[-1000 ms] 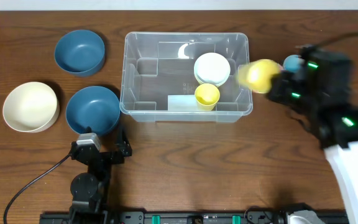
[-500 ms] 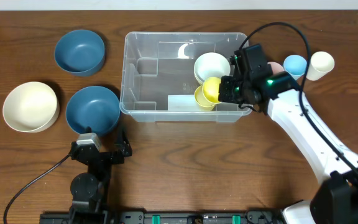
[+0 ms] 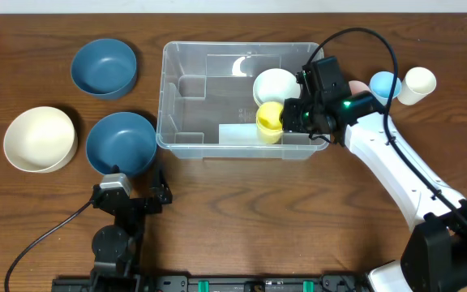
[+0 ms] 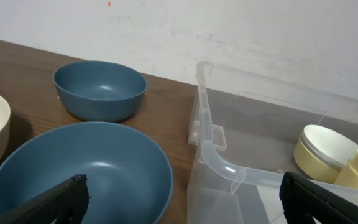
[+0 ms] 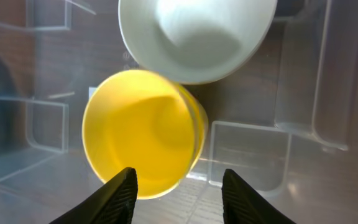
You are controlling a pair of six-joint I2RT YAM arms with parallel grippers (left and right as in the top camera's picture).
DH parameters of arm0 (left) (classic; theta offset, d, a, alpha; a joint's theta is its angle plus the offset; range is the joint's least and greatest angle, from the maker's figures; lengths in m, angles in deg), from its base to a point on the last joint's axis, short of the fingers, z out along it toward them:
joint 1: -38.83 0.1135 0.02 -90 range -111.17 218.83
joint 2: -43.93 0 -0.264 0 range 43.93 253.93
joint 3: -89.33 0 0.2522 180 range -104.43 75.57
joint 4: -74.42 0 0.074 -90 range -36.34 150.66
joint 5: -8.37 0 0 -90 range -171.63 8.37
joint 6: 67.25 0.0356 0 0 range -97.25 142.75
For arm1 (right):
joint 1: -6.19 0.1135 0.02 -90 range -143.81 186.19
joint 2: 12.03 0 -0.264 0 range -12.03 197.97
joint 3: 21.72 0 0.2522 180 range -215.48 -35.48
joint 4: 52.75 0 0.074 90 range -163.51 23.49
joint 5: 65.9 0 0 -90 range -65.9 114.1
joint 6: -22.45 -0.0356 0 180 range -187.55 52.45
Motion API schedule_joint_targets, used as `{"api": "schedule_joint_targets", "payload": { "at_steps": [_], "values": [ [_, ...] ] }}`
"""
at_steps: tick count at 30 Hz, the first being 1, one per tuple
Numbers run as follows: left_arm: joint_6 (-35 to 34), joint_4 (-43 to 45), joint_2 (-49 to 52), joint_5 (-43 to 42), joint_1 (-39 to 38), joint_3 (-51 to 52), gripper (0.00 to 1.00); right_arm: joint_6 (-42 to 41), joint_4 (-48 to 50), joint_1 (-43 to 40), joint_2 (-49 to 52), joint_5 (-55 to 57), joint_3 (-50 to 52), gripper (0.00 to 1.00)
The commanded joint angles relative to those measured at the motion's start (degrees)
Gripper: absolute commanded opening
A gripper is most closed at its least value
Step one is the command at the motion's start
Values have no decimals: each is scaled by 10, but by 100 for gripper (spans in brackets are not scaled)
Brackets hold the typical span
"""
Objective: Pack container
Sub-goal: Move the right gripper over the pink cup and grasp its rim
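The clear container (image 3: 186,97) stands mid-table. In it are a white bowl (image 3: 276,83) and a yellow cup (image 3: 269,118) that sits nested on a second yellow cup. My right gripper (image 3: 295,114) hangs inside the container's right end, open, just beside the yellow cup. In the right wrist view the fingers (image 5: 180,186) are about half open below the yellow cup (image 5: 138,134), with the white bowl (image 5: 194,37) beyond it. My left gripper (image 3: 128,199) is open and empty, low at the front left. Its view shows the container's corner (image 4: 229,168).
Two blue bowls (image 3: 104,66) (image 3: 121,143) and a cream bowl (image 3: 40,139) lie left of the container. A blue cup (image 3: 384,83), a white cup (image 3: 419,83) and a pink cup (image 3: 358,86) stand right of it. A pale label (image 3: 237,134) lies in the container.
My right arm carried the yellow cup from right of the container into it and down onto the other yellow cup. The jaws now stand open. The left arm has not moved.
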Motion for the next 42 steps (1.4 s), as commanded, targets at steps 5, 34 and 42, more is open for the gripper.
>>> {"api": "schedule_joint_targets", "payload": {
  "at_steps": [5,34,42],
  "values": [
    [8,-19,-3,9,4,13,98,33,-92,-5,-14,9,-155,48],
    [8,-19,-3,9,4,13,98,-33,-77,-238,113,73,-135,45],
    [8,-19,-3,9,4,13,98,-64,-77,-237,137,136,-132,38]
  ]
}}
